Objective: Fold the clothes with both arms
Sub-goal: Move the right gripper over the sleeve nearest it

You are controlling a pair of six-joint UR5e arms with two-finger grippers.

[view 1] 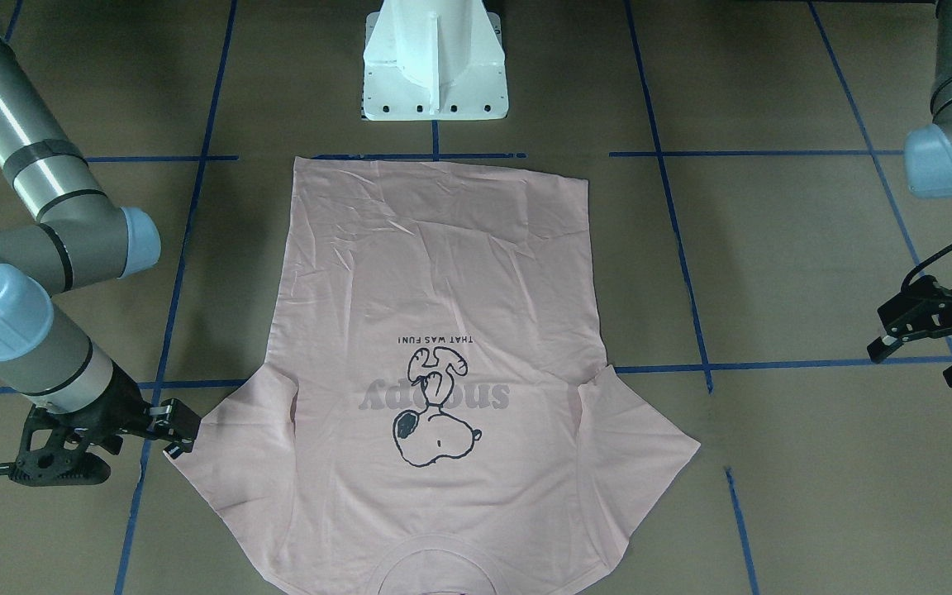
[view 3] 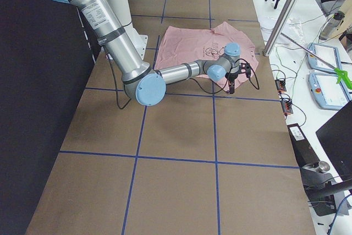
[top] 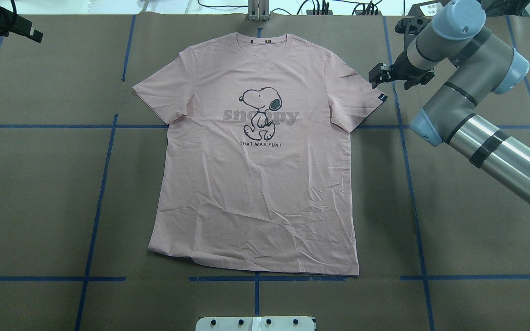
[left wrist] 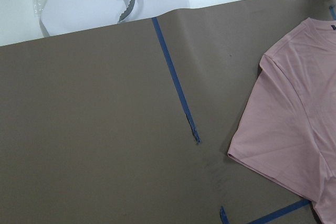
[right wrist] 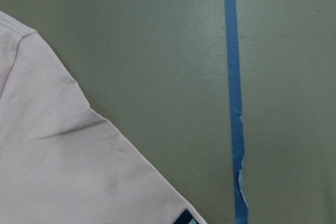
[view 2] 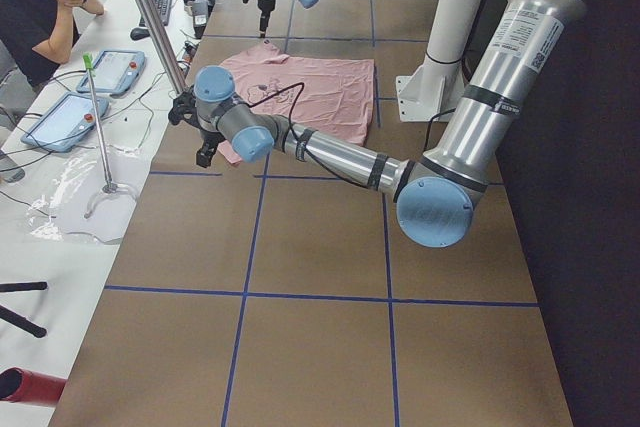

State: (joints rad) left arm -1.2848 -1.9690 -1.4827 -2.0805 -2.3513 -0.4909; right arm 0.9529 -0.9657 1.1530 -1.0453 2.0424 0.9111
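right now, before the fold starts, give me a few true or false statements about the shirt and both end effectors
1. The T-shirt lies print side up on the table. True.
2. The left end effector grips a sleeve. False: it is off to the side, clear of the shirt and holding nothing.
3. The right end effector is at the sleeve that bears the black tag. True.
4. The shirt is already folded in half. False: it lies spread out, unfolded.
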